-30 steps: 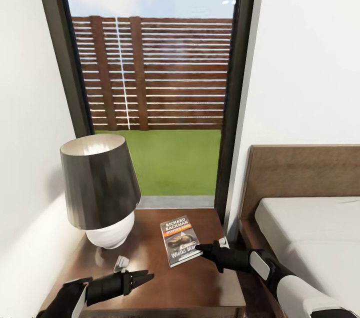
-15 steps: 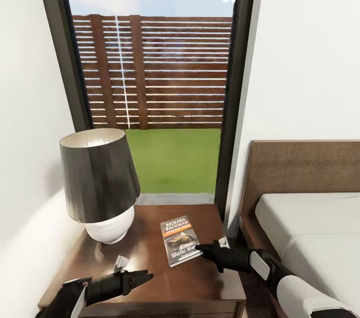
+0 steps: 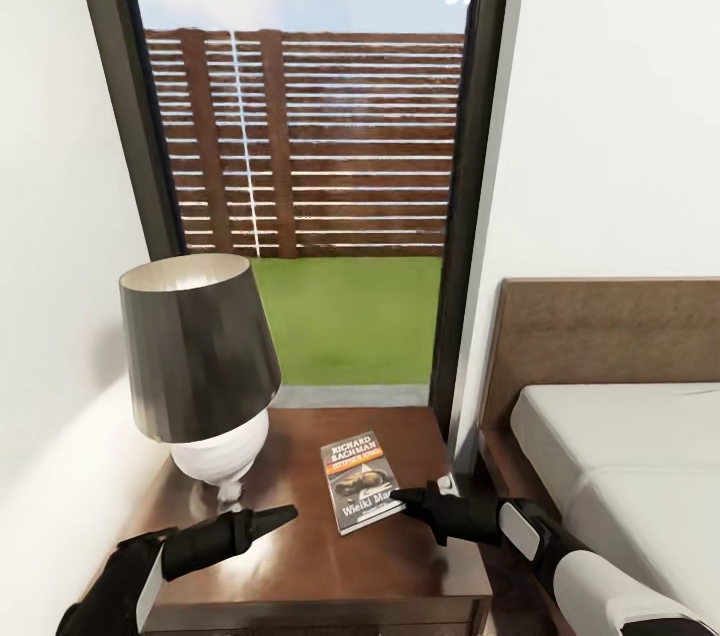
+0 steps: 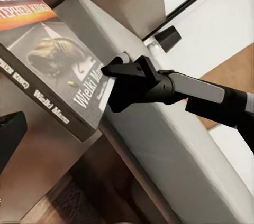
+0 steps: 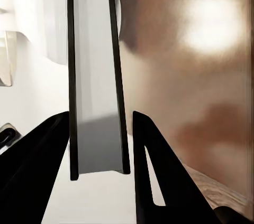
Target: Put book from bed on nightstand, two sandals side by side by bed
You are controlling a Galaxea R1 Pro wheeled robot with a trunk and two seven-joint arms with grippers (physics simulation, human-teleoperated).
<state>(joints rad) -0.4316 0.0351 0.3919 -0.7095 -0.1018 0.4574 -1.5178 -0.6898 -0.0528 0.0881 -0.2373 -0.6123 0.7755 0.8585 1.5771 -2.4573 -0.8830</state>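
The book [image 3: 362,481], a dark paperback with white "Richard Bachman" text and an orange band, is over the glossy top of the nightstand [image 3: 300,566]. My right gripper [image 3: 398,496] reaches in from the bed side and is shut on the book's near right corner. In the right wrist view the book's edge [image 5: 98,76] runs between the two fingers [image 5: 47,150]. The left wrist view shows the book [image 4: 58,71] with the right gripper [image 4: 114,76] clamped on its edge. My left gripper [image 3: 285,514] hovers over the nightstand's front left, open with nothing in it. The sandals are out of view.
A lamp [image 3: 200,356] with a dark shade and white base stands on the nightstand's back left. The bed [image 3: 620,456] with its brown headboard lies to the right. A tall dark-framed window [image 3: 310,166] is behind, with white walls on both sides.
The camera has shifted, so the lamp and headboard sit a little higher in the picture. My left gripper has risen and moved forward, toward the lamp. The right gripper still holds the book.
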